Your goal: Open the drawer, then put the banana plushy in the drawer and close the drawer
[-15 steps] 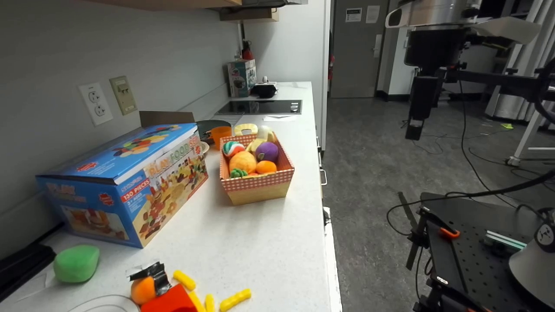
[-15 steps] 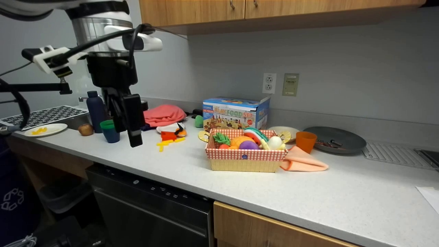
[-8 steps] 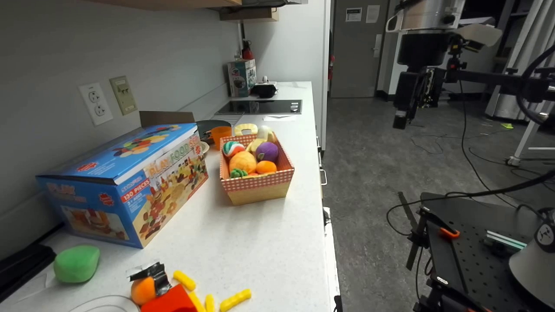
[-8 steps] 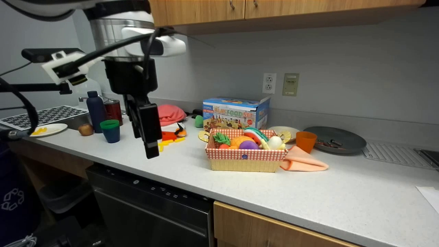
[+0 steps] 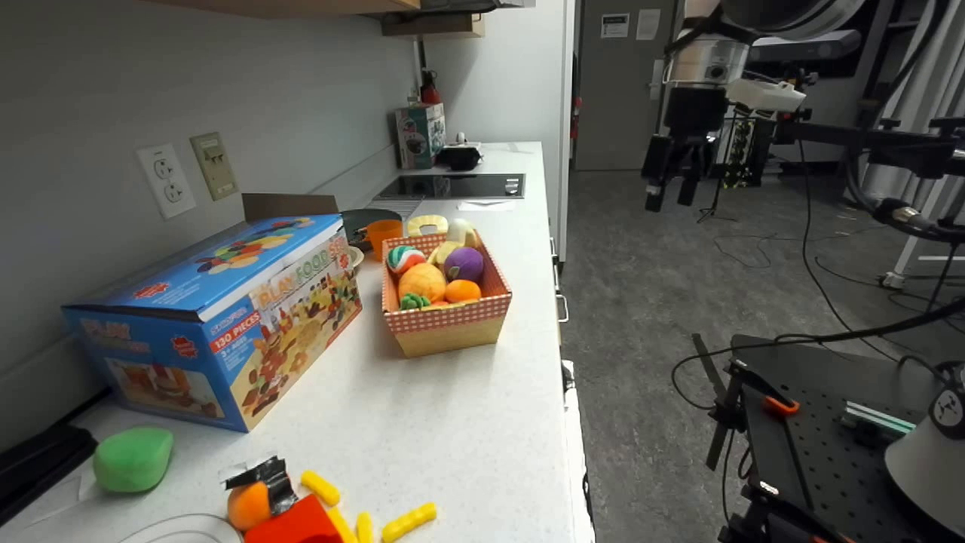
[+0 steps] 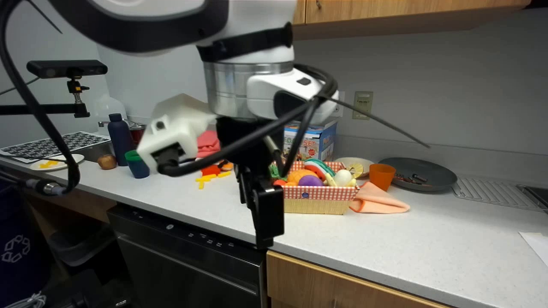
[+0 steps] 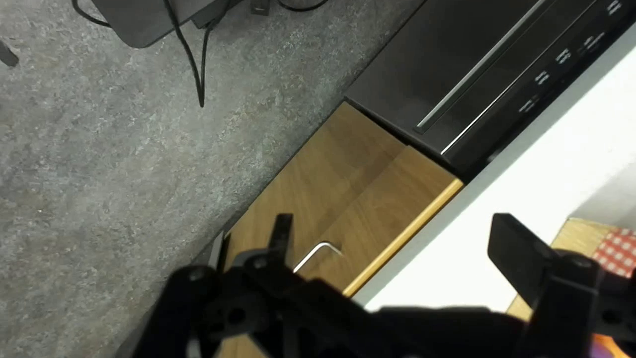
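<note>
Jaws: spread wide and holding nothing, the wrist view showing the two sides well apart; they point downward at the end of the robot arm (image 6: 252, 92), out in front of the edge of the desk (image 5: 467, 422), on the side of the bare floor (image 7: 124, 149).

Drawer (image 7: 387, 214): wood-faced, its tan upper edge running just below the desk's edge; it appears closed; its metal handle (image 7: 309, 256) shows between the jaws in the wrist view; the black dishwasher (image 6: 188, 256) stands next to it.

Banana plushy (image 5: 446, 252): inside the woven basket (image 5: 452, 341) on the desk, at the end nearer the cooktop (image 5: 467, 185), just beside the purple toy fruit (image 5: 464, 264); a watermelon-patterned toy (image 5: 405, 259) and an orange toy fruit (image 5: 462, 291) share the basket; in an exterior view the robot arm hides part of the basket.

Remainder of the desk: a play food box (image 5: 294, 317) stands near the basket; an orange cup (image 6: 382, 176) stands near a dark grey pan (image 6: 421, 169); a peach cloth (image 6: 376, 202) lies just beside the basket, contact uncertain; a green toy (image 5: 133, 458) lies near the box; yellow sticks (image 5: 409, 522) lie near a red piece (image 5: 296, 522); a navy bottle (image 6: 120, 139) stands upright.
</note>
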Available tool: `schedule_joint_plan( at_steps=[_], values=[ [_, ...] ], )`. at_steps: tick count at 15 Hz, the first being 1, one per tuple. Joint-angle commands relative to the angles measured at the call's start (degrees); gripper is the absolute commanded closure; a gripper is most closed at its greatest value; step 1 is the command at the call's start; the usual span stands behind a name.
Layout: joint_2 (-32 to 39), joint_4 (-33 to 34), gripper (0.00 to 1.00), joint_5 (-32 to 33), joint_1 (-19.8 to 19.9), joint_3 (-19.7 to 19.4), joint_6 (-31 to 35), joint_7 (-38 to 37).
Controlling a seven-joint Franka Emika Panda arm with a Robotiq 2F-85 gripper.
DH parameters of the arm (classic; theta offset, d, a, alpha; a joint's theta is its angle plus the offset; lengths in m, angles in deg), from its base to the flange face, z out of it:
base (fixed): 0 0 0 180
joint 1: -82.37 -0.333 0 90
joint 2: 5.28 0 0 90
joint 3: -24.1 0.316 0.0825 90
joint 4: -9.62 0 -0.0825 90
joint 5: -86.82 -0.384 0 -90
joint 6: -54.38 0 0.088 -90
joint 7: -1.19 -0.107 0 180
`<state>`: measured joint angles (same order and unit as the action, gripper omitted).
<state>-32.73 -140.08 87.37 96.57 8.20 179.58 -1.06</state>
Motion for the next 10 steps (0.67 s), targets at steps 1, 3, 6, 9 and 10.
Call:
schedule_joint_plan(
  at_steps=[1,3,6,9,10],
  values=[
    [11.78,7.05,0.00,-2.14,0.67,-2.02,2.09,1.68],
    [15.86,9.16,0.00,-2.94,0.73,-2.68,2.66,1.52],
    [14.66,7.60,0.00,-1.68,1.20,-1.73,2.51,0.21],
    [16.95,9.00,0.00,-1.90,1.15,-1.78,2.61,0.16],
    [16.97,9.09,0.00,-1.92,1.15,-1.79,2.61,0.16]
  ],
)
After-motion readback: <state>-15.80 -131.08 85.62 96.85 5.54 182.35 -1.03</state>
